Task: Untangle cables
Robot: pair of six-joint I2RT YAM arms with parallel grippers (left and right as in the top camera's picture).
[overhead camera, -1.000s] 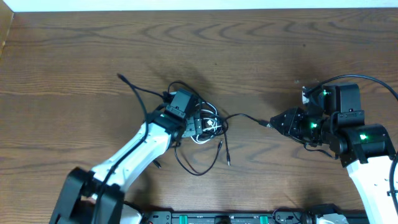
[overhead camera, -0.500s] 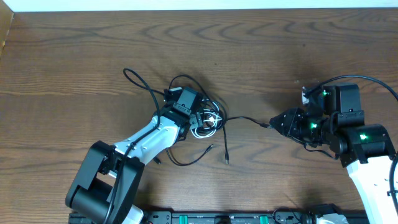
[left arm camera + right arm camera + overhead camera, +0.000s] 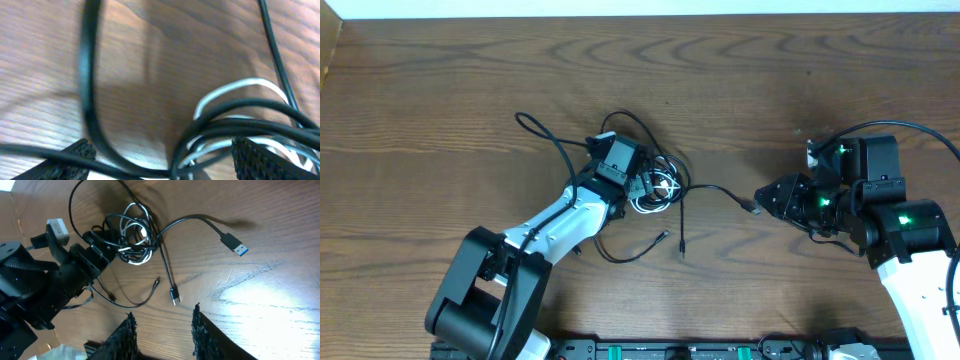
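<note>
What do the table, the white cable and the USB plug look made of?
Table: wood or wood-look laminate; grain and glare show. White cable: likely plastic jacket, smooth, loops freely. USB plug: black moulded body, metal-looking tip, blue insert.

A dark brown wood-grain table (image 3: 740, 80) fills the view, a pale strip (image 3: 620, 8) along its far edge.

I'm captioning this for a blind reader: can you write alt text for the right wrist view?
A knot of thin black and white cables lies on a brown wooden table, the left arm's black tool at it. One cable's blue-tipped USB plug lies loose; the right tool is open and empty.
</note>
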